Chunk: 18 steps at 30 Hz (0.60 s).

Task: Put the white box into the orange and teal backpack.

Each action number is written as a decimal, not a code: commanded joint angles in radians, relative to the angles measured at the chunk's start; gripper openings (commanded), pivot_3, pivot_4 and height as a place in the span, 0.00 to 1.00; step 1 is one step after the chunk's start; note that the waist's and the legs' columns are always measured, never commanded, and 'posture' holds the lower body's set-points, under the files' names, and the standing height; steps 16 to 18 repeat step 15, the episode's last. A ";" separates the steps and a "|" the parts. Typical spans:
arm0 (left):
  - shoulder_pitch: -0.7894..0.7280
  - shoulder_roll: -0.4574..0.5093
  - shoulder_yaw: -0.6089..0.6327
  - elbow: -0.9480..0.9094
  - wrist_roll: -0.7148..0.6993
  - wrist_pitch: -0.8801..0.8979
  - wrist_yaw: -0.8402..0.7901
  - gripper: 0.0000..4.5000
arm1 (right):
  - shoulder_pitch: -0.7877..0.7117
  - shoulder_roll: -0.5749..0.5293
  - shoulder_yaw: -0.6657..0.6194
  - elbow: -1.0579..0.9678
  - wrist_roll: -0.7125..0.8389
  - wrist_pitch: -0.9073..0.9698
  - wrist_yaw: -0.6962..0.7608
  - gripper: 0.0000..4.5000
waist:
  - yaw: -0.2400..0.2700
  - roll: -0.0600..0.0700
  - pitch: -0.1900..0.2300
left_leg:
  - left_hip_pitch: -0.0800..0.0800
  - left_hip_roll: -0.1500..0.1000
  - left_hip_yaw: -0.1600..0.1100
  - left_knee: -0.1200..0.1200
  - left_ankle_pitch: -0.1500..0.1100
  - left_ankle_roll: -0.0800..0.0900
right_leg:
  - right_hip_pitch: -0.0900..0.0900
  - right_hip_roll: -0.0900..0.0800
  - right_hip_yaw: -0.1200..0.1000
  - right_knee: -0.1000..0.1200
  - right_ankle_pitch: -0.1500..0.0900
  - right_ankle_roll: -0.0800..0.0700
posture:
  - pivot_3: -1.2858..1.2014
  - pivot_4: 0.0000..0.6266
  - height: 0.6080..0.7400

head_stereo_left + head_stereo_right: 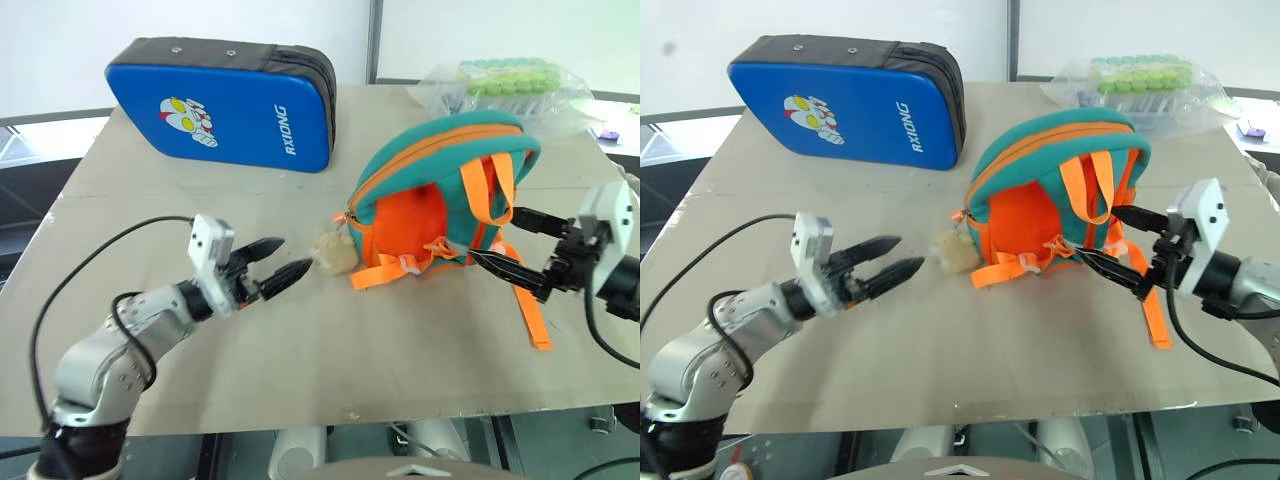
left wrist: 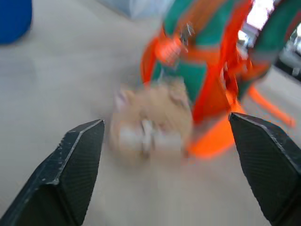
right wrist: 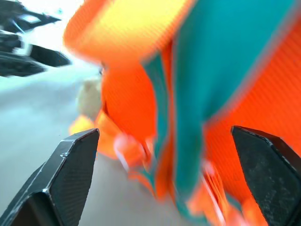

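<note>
Orange and teal backpack (image 1: pixel 440 195) lies on the desk (image 1: pixel 300 350), orange back panel and straps facing the camera, one strap trailing toward the near right edge. Tan plush toy (image 1: pixel 333 252) rests on the desk just beside the backpack's lower left corner. White box cannot be seen anywhere on the desk; whether it sits inside the backpack cannot be told.

Left hand (image 1: pixel 278 262) hovers above the desk, fingers spread, tips pointing at the plush toy, close but apart from it. Right hand (image 1: pixel 1118 243) is at the backpack's strap side, fingers spread wide, gripping nothing.

Big blue padded case (image 1: pixel 220 110) stands at the far left. Clear bag of green-capped tubes (image 1: pixel 505 85) lies behind the backpack.
</note>
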 commanded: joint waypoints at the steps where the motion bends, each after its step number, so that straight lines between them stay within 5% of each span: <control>1: 0.068 0.018 0.055 -0.043 0.054 -0.070 -0.055 0.97 | 0.138 -0.030 -0.087 -0.018 -0.076 -0.091 0.113 1.00 | 0.003 0.000 0.000 | 0.000 0.000 0.000 0.000 0.000 0.000 | 0.000 0.000 -0.001 0.000 0.000 0.000 | 0.52 0.24 1.00; 6: 0.259 0.013 0.151 -0.099 0.108 -0.133 -0.106 0.97 | 0.379 0.049 -0.117 0.103 -0.259 -0.314 0.197 1.00 | 0.001 -0.002 -0.001 | 0.002 0.001 0.000 0.000 0.000 0.000 | 0.002 0.000 -0.001 0.000 0.000 0.000 | 0.52 0.24 1.00; 18: 0.365 -0.022 0.199 -0.091 0.114 -0.145 -0.127 0.97 | 0.391 0.084 -0.106 0.253 -0.320 -0.466 0.232 1.00 | -0.001 -0.001 -0.001 | 0.014 0.003 0.001 0.000 0.000 0.000 | 0.010 0.000 0.002 -0.001 -0.002 0.003 | 0.52 0.24 1.00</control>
